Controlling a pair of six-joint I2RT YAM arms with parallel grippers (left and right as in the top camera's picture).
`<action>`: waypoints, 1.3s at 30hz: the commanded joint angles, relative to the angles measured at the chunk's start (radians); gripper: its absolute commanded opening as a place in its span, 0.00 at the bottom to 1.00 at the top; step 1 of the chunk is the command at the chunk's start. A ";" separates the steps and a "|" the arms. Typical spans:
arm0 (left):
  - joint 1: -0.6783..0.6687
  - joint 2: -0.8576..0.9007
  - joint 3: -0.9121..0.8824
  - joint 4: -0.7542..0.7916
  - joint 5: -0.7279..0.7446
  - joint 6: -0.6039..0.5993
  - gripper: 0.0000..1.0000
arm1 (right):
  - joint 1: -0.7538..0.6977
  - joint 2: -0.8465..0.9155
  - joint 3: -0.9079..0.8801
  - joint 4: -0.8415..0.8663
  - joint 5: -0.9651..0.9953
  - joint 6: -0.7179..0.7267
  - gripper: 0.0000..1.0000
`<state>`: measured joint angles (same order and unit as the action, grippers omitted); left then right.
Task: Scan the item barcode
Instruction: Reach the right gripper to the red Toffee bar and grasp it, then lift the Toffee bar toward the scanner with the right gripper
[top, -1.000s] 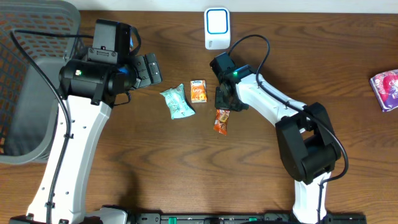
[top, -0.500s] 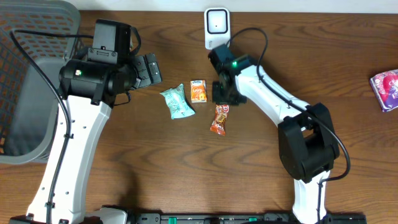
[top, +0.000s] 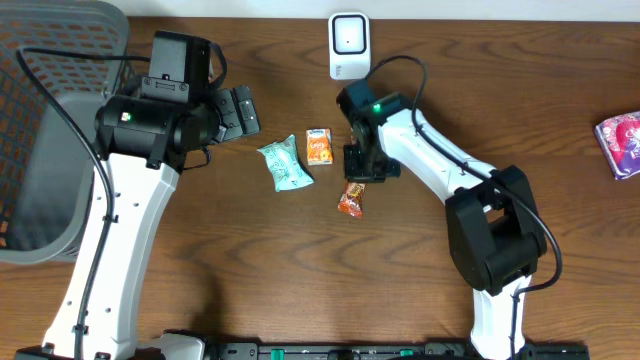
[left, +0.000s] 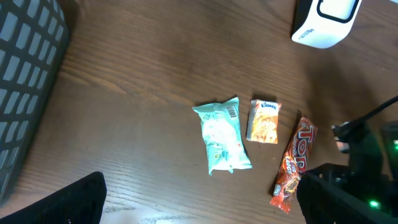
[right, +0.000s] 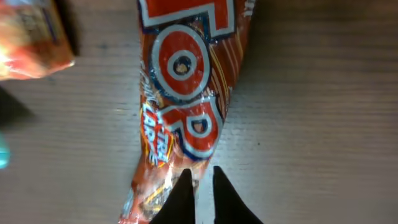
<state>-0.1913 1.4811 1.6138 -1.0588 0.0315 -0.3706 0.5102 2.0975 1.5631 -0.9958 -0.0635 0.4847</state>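
Three packets mid-frame: teal packet, orange Kleenex pack, candy bar. I take the candy bar as the item to scan.
Item position: overhead centre, just below the right gripper, apart from the other two packets.
Long axis: in the right wrist view it runs from the fingertips up the frame, with the lower end curling left. The fingers sit at that lower end, on its right edge.
Right pincer: jaws pinched almost together. They may be nipping the wrapper edge; I can't confirm from this angle.
Left pincer: left gripper spread wide, holding nothing, upper left of centre, well apart from the bar.
Nearer arm: right, clearly.
Scanner: white scanner at top centre of the overhead view, on the far side of the right gripper from the bar. The bar has to travel up-frame, past the Kleenex pack.
Readable text: "TOP" in big letters on the bar, with smaller print below too blurred to read. "Kleenex" on the orange pack in the left wrist view.
Barcode: none on the bar's visible face. I'd guess it's underneath, so expect a flip. The teal packet shows one at its upper right corner.
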 joint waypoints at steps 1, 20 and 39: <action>0.003 0.006 0.000 -0.003 0.003 -0.005 0.98 | 0.009 -0.010 -0.053 0.056 -0.068 -0.010 0.06; 0.003 0.006 0.000 -0.003 0.003 -0.005 0.98 | -0.019 -0.024 0.182 -0.101 -0.077 -0.088 0.16; 0.003 0.006 0.000 -0.003 0.003 -0.005 0.98 | 0.198 -0.018 -0.018 0.054 0.330 0.087 0.55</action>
<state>-0.1913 1.4811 1.6138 -1.0588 0.0319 -0.3706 0.6811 2.0876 1.5642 -0.9504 0.1268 0.5110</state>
